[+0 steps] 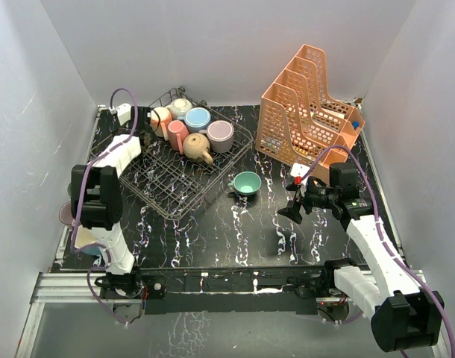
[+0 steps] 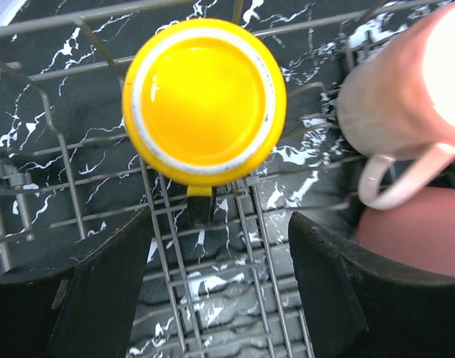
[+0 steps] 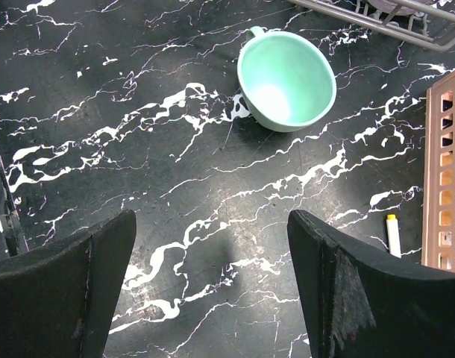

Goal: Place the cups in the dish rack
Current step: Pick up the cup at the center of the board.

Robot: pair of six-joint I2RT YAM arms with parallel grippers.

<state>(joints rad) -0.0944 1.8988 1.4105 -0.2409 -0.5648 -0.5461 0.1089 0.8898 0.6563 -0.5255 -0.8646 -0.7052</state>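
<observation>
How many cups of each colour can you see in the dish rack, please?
Peach cup: 1
Cream cup: 1
Blue cup: 1
Pink cup: 1
Lilac cup: 1
Tan cup: 1
Yellow cup: 1
Total visible in the dish rack: 7

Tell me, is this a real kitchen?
Probably not: it looks like a robot test booth. White walls box in a black marbled table, with the left arm and right arm bolted at its edge.
</observation>
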